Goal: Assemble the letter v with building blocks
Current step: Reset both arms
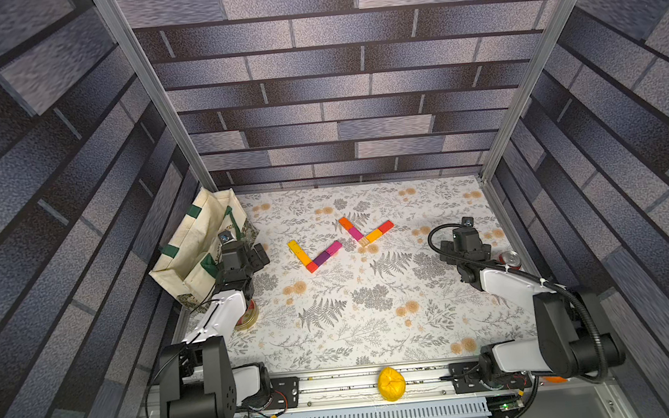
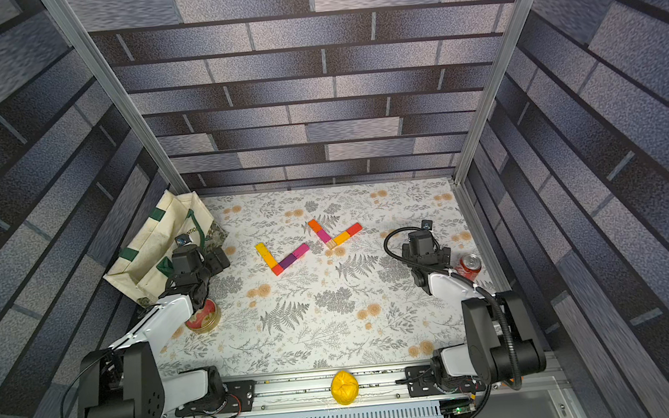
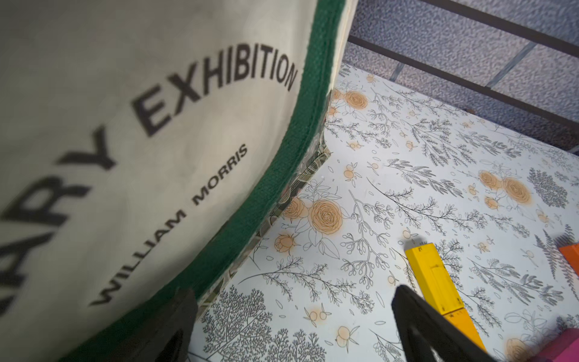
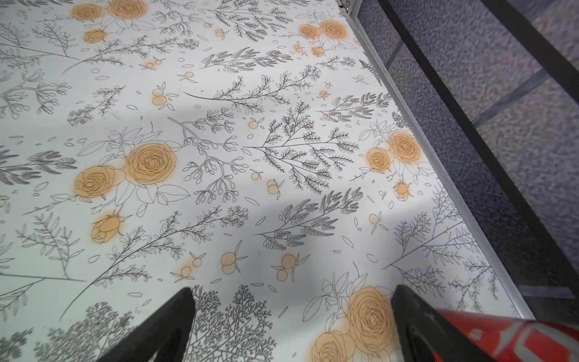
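The build looks finished, so the job now is staying clear. The left fingers [image 3: 416, 316], spread and empty, hover at nine o'clock of the yellow block [image 3: 434, 275] and should rise before swinging. The right fingers [image 4: 419, 316] gape empty, with one soda can [image 2: 470, 265] at their three o'clock. Toward twelve o'clock on the bench [image 1: 335, 340] lie ten building blocks, five in the left letter v [image 1: 322, 258] and five in the right letter v [image 1: 373, 235].

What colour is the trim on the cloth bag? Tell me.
Dark green trim on the cream cloth bag; the left wrist view shows it best.
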Controlling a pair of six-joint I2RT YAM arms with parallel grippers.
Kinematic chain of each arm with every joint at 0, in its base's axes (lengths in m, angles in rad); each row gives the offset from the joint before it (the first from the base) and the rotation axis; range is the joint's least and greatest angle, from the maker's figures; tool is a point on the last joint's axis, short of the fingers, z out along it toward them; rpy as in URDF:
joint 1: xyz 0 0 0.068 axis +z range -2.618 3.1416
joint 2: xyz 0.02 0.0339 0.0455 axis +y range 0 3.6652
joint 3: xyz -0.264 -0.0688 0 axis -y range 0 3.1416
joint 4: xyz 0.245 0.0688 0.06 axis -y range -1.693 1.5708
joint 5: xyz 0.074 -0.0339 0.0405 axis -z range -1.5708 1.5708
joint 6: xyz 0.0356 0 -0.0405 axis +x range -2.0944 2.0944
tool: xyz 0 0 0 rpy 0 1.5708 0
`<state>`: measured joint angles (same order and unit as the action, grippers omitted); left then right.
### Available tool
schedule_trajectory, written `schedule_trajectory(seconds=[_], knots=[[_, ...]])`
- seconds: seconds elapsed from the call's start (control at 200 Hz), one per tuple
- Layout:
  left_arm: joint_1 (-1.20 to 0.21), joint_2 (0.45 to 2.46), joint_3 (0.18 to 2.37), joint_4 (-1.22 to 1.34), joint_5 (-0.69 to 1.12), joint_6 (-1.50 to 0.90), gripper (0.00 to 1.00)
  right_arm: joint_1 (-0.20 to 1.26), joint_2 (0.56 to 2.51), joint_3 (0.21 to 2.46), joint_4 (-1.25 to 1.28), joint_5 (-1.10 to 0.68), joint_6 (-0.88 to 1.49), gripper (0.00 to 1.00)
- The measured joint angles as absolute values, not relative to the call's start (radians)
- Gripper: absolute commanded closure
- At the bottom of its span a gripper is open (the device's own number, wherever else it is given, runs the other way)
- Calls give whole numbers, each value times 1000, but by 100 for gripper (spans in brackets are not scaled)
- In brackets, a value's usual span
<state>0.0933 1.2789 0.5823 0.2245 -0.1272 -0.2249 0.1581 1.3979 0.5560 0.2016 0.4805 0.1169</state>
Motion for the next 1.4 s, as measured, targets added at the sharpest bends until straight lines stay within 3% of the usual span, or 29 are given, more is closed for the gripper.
schedule_trajectory(seconds=[0.446, 0.751, 1.398], knots=[[37, 1477, 518, 549, -71, -60, 0, 98, 1443, 449, 611, 371, 43, 0], [79, 1526, 451, 708, -10, -56, 0, 76, 1510, 398, 776, 241, 13, 0], [78, 1538, 441, 764, -7, -56, 0, 67, 1522, 386, 820, 155, -2, 0]])
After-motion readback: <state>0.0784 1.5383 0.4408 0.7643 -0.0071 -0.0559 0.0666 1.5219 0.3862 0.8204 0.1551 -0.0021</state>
